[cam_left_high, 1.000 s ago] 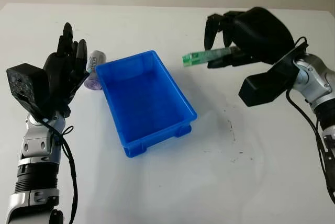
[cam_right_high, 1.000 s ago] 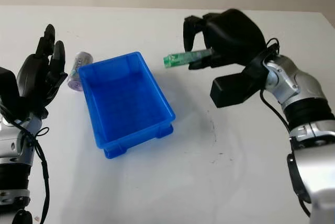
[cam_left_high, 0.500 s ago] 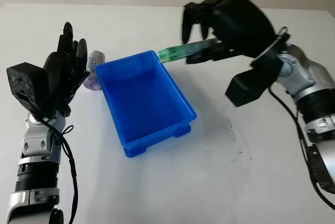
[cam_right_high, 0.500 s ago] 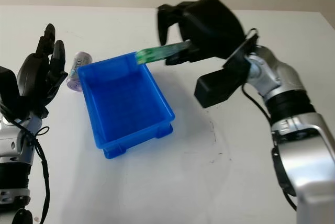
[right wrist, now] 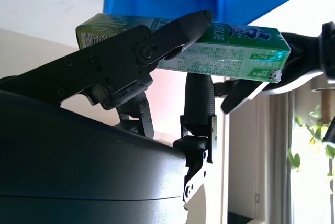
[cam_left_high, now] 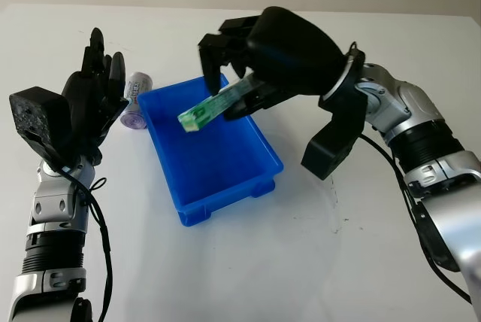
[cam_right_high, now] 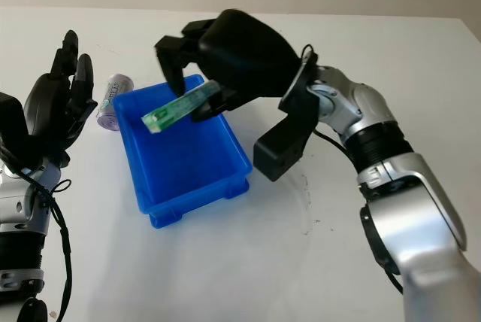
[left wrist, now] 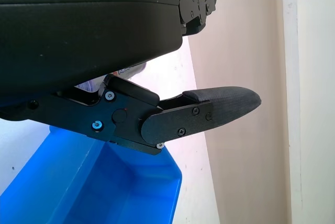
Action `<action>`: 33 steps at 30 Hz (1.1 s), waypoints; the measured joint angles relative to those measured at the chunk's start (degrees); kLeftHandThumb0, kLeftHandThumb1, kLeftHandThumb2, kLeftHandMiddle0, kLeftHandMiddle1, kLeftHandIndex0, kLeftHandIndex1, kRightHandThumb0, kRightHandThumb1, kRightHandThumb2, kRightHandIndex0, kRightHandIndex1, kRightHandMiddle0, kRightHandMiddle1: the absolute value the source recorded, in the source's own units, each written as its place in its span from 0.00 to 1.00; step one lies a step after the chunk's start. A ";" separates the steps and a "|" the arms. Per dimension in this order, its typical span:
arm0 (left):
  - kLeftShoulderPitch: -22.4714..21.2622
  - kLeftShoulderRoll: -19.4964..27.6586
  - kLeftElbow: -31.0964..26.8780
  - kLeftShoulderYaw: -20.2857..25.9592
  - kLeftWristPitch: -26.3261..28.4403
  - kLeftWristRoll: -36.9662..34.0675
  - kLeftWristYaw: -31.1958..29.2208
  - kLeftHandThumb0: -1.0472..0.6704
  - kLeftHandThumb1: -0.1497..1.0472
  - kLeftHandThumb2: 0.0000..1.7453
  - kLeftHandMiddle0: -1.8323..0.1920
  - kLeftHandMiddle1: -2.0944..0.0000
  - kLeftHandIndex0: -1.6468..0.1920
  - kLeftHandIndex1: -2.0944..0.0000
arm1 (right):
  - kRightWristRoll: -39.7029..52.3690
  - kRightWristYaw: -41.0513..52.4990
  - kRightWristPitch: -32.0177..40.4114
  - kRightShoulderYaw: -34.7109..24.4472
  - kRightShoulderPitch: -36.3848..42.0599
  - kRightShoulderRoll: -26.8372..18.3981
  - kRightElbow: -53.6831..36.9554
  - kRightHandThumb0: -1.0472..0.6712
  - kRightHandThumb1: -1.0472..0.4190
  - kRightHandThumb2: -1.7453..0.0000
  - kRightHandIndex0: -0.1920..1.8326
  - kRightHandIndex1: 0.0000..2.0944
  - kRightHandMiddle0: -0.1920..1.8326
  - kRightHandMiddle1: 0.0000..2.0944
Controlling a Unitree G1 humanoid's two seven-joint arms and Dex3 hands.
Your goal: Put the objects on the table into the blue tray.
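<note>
- Right hand (cam_left_high: 248, 85): fingers closed on the green pack (cam_left_high: 213, 105), which is pinched near its middle; the hand is held above the far part of the blue tray (cam_left_high: 264, 158).
- Green pack: long axis runs out from the fingers, tilted downward, its free end lowest and poised over the tray's interior, clear of the floor and walls.
- Blue tray: directly beneath the fingers, so a release is judged to drop the pack inside.
- Left hand (cam_left_high: 92, 104): open, raised, nothing held, beside the tray's far side from the right arm.
- Purple-capped container (cam_left_high: 135, 104): lies on its side on the table just beyond the left fingers, beside the tray; the left hand is the nearer one.
</note>
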 measured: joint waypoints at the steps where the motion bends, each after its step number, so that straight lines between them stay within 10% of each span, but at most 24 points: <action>1: 0.00 0.00 -0.01 0.00 0.02 0.00 0.03 0.16 1.00 0.37 1.00 1.00 1.00 1.00 | -0.06 0.38 -0.01 0.16 0.00 0.12 0.03 0.34 0.05 0.97 0.39 0.87 0.34 0.84; 9: 0.01 0.00 -0.38 -0.08 0.15 0.10 0.28 0.17 1.00 0.37 1.00 1.00 1.00 1.00 | -1.44 1.46 -0.12 1.54 0.01 0.15 0.80 0.29 0.05 0.97 0.31 0.88 0.28 0.83; 15: 0.05 -0.01 -0.92 -0.20 0.64 0.14 0.79 0.17 1.00 0.37 1.00 1.00 1.00 1.00 | 0.41 8.72 1.01 1.86 0.04 -0.35 0.73 0.18 0.01 0.95 0.26 0.35 0.21 0.42; 21: 0.12 0.00 -0.92 -0.27 0.59 0.15 0.73 0.17 1.00 0.37 1.00 1.00 1.00 1.00 | 1.57 13.41 4.52 1.64 0.82 -1.42 -2.66 0.12 0.00 0.83 0.21 0.08 0.19 0.18; 33: 0.12 -0.01 -0.79 -0.27 0.28 0.15 0.73 0.17 1.00 0.37 1.00 0.98 1.00 1.00 | 3.27 15.03 7.74 -0.27 3.00 -2.06 -7.38 0.13 0.00 0.77 0.10 0.00 0.12 0.03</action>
